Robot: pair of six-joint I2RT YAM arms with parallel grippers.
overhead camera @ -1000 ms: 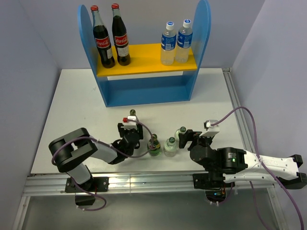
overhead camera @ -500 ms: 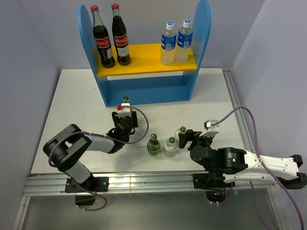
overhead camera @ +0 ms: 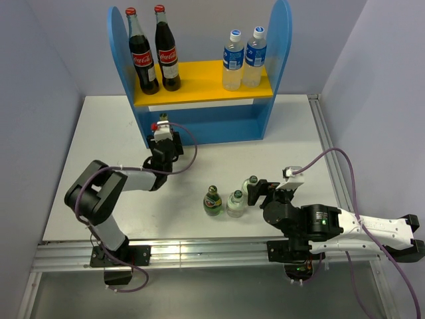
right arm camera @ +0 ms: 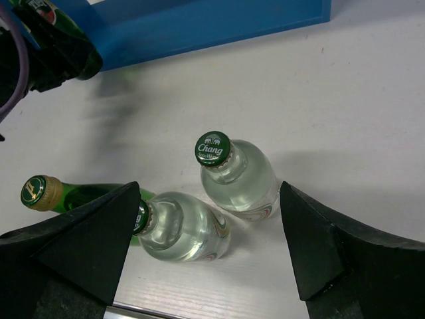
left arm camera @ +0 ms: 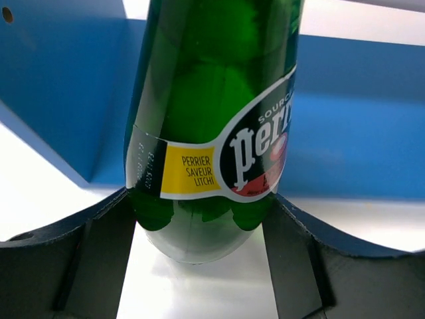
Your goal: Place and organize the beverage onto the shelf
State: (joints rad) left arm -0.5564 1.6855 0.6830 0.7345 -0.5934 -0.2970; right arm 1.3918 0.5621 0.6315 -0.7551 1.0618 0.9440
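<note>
My left gripper point(overhead camera: 161, 135) is shut on a dark green yellow-labelled bottle point(overhead camera: 163, 118), held upright just in front of the blue shelf's point(overhead camera: 279, 40) lower tier, at its left end. The left wrist view shows that bottle point(left arm camera: 212, 119) between both fingers point(left arm camera: 99, 252). My right gripper point(overhead camera: 256, 191) is open above two clear green-capped bottles point(overhead camera: 236, 203) point(overhead camera: 251, 184). They stand between its fingers in the right wrist view point(right arm camera: 239, 176) point(right arm camera: 180, 229). The second green bottle point(overhead camera: 212, 201) stands left of them. Two white-capped water bottles point(overhead camera: 232, 61) point(overhead camera: 254, 56) stand on the yellow board point(overhead camera: 199, 83).
Two tall red-capped cola bottles point(overhead camera: 143, 60) point(overhead camera: 166, 56) stand on the left of the yellow board. The lower tier's blue base point(overhead camera: 199, 136) holds nothing visible. A metal rail point(overhead camera: 199, 251) runs along the near table edge, and grey walls close both sides.
My left gripper has carried the green bottle away from the group of bottles, up and left to the shelf's lower front. The right arm has not moved.
</note>
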